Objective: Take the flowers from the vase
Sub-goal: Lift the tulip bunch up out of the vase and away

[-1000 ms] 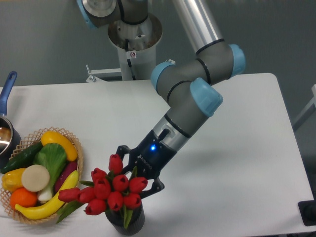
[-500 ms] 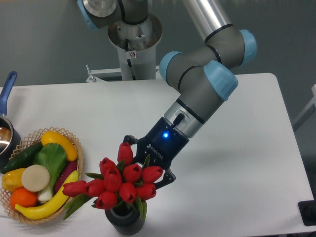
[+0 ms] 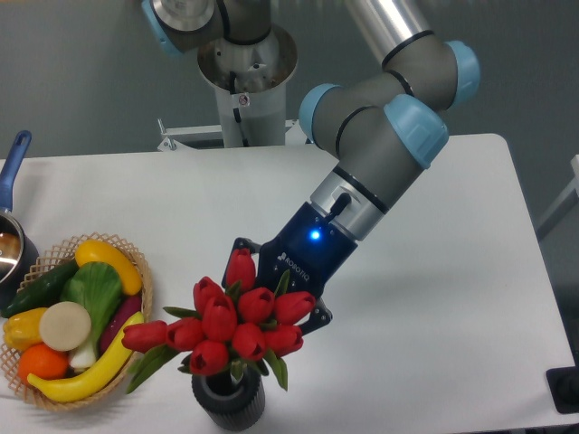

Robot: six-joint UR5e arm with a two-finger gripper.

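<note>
gripper (image 3: 271,298) fingertips: hidden behind tulip buds (image 3: 237,324); grip unreadable
blue-handled pot (image 3: 13,226): cropped by left edge

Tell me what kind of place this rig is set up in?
Probably a robotics lab or test bench, not a home: a bare white table against a plain grey wall, the arm's pedestal bolted behind it, and staged props, namely a basket of fake-looking produce and red tulips.
</note>
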